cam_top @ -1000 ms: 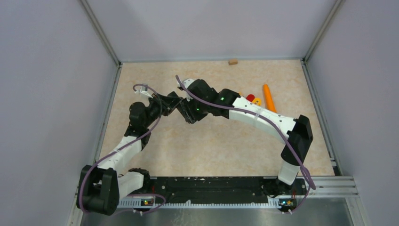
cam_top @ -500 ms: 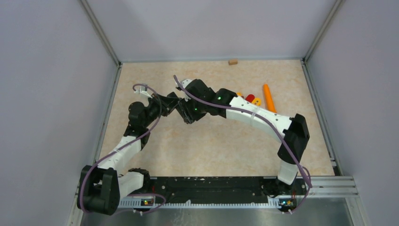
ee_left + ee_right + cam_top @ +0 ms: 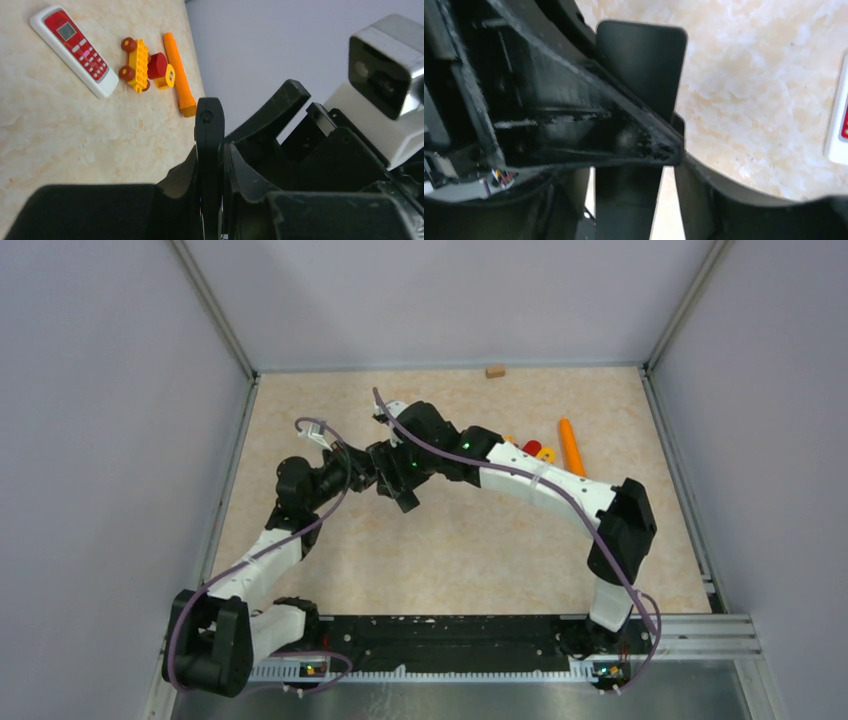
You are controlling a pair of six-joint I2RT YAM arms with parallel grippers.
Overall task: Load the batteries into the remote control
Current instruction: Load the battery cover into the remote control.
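Black bar (image 3: 208,120) sits pinched tight in the left gripper (image 3: 210,167), and the right gripper (image 3: 397,488), whose jaws I can't make out, is so close that a bump could knock it loose.

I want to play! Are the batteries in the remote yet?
Not that I can see. Done: the black bar is picked up, left jaws shut on it. In hand: the right arm reaches right beside it. Left: no batteries show anywhere, so loading remains.
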